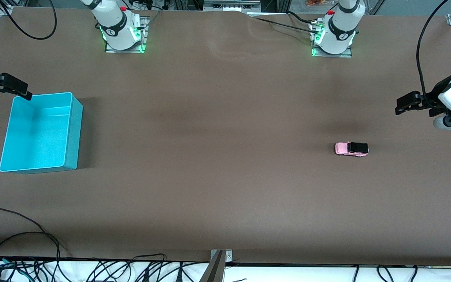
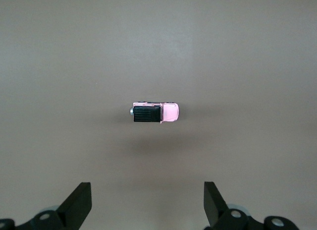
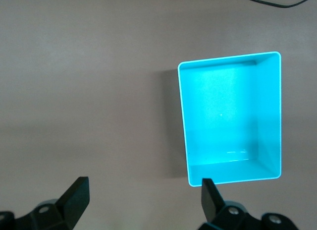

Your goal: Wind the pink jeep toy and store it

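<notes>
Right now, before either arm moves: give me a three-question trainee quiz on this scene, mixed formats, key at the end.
1. True or false: the small pink toy jeep with a black roof is already inside the turquoise plastic bin.
2. Multiple choice: which end of the table is the jeep at? A) the left arm's end B) the right arm's end C) in the bin
3. Fill in: the left gripper and right gripper are both ____ and hold nothing.

Key: 1 false, it stands on the brown table; 2 A; 3 open.
</notes>
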